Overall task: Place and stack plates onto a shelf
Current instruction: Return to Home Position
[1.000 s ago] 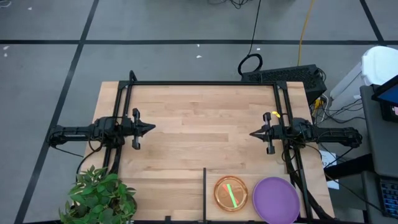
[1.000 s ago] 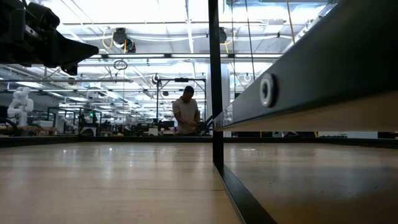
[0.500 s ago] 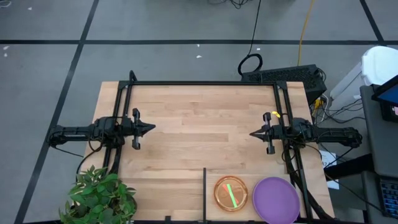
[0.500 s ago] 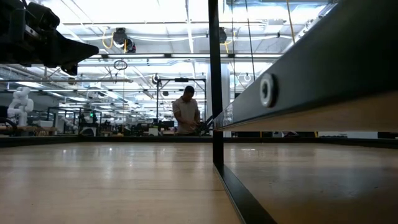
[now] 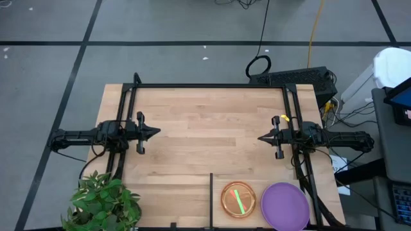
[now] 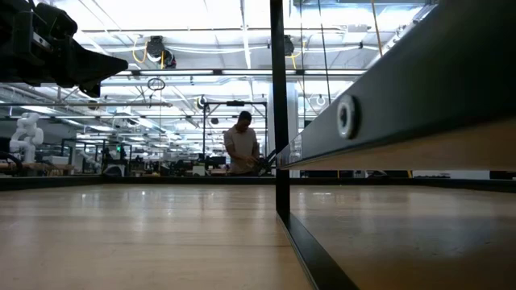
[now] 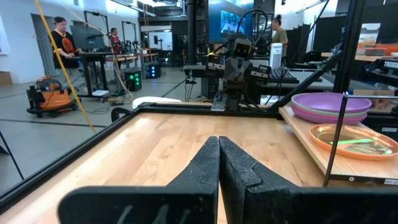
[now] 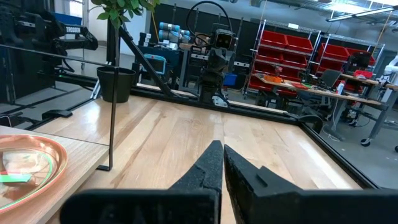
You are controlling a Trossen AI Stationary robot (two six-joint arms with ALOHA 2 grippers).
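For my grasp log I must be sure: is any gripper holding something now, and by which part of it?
Nothing is held. The left gripper and the right gripper are both shut and empty.

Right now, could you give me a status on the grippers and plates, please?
Left gripper shut, empty, left side. Right gripper shut, empty, right side. Purple stack and orange stack on shelf. Plant at left corner, clear of both.

Both arms stretch level; left gripper over the table's left side, fingers pressed together; right gripper opposite, likewise closed, tips facing inward.
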